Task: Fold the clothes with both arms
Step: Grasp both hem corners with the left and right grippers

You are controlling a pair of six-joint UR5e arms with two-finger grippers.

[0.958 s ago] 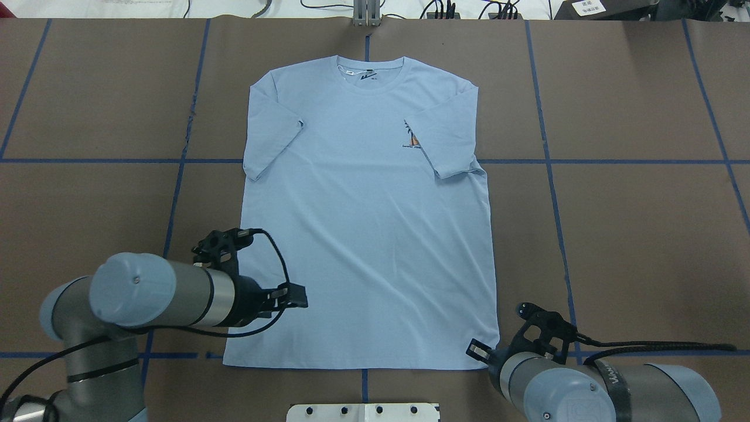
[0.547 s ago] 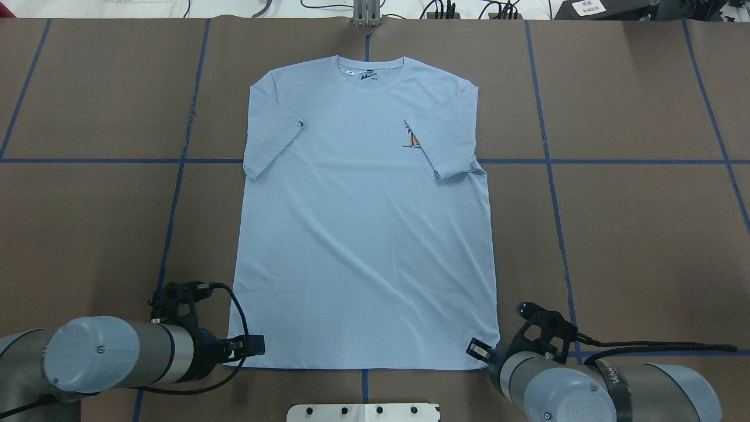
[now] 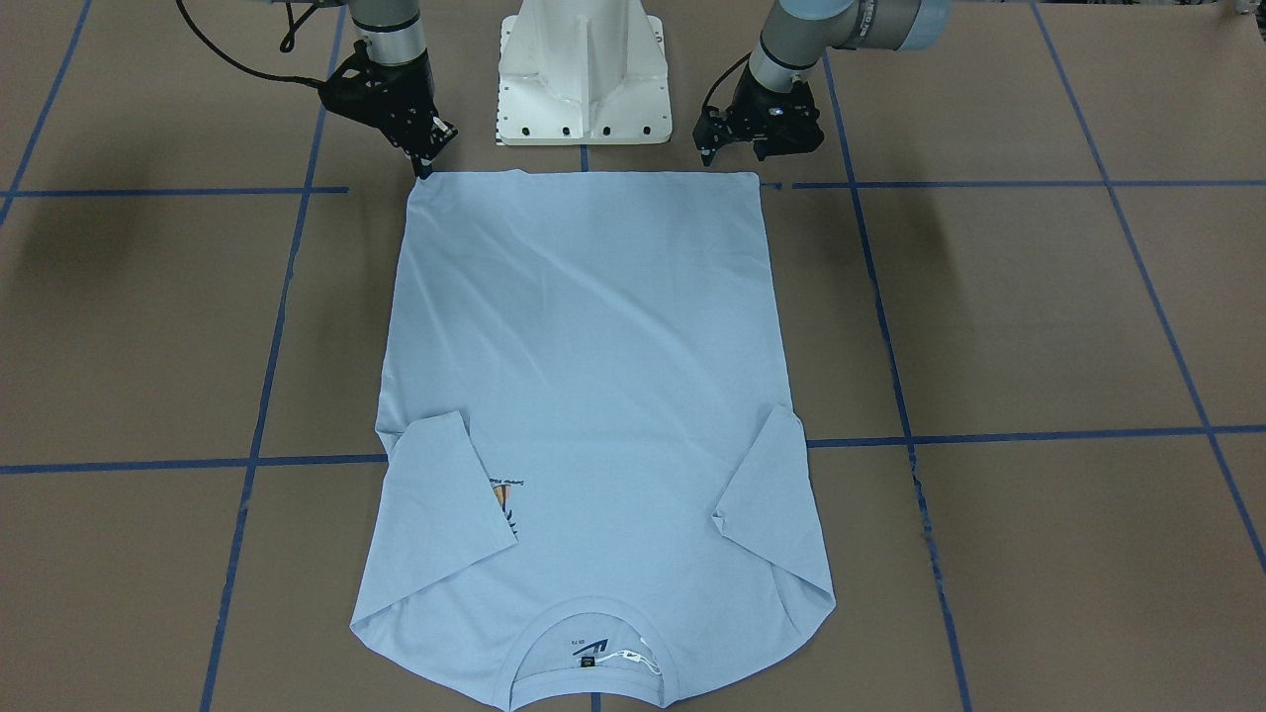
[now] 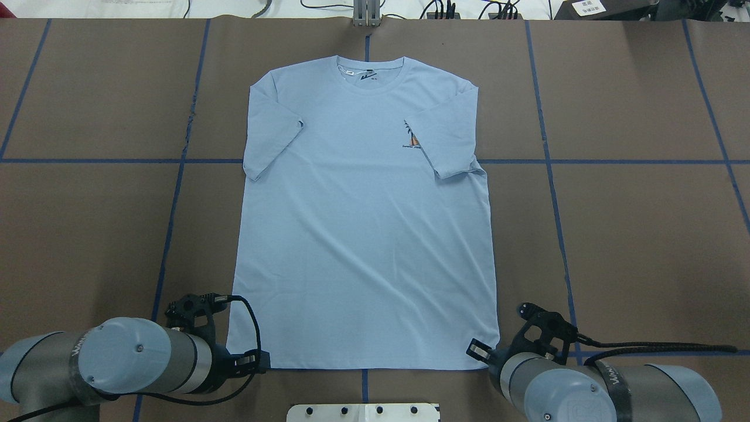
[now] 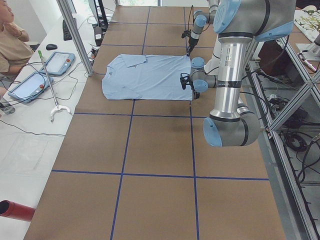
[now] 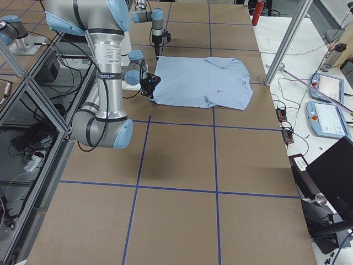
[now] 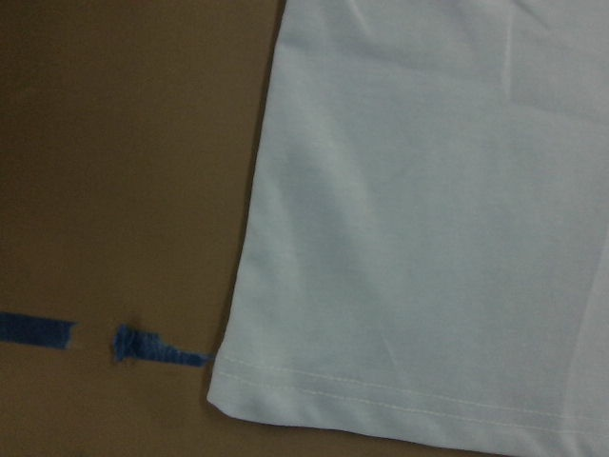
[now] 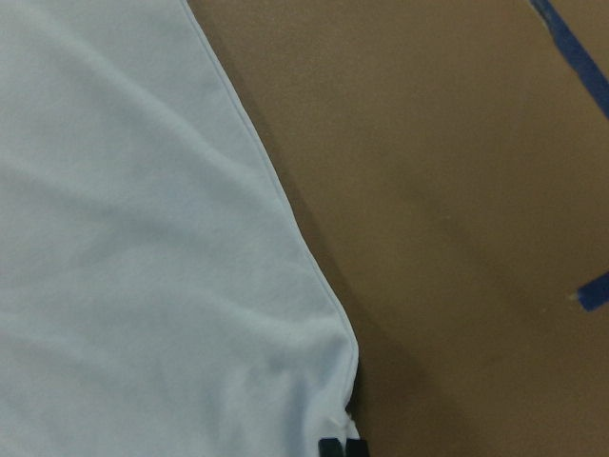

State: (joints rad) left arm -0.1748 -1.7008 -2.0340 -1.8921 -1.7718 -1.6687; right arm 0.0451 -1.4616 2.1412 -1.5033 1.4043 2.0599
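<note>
The light blue T-shirt [image 4: 363, 234] lies flat, collar [image 4: 370, 89] at the far side and both sleeves folded inward. The right sleeve partly covers the palm-tree print [image 4: 413, 140]. My left gripper [image 4: 263, 361] hangs just off the near-left hem corner [image 7: 224, 400]. No fingers show in the left wrist view, and it looks open and empty [image 3: 734, 153]. My right gripper [image 4: 477, 350] is shut on the near-right hem corner [image 8: 338, 381]. Its fingertips [image 8: 330, 447] sit together at the puckered cloth. In the front view the right gripper [image 3: 427, 163] touches that corner.
The white pedestal base [image 3: 584, 69] stands between the arms at the near table edge. Blue tape lines [image 4: 176, 193] cross the brown table. A metal post [image 4: 366, 14] stands at the far edge. Tablets [image 5: 60, 62] and a seated person [image 5: 10, 35] are beyond it.
My left arm pulled back from over the shirt's lower left part toward me, down to the near-left hem corner. The right arm and the shirt have not moved.
</note>
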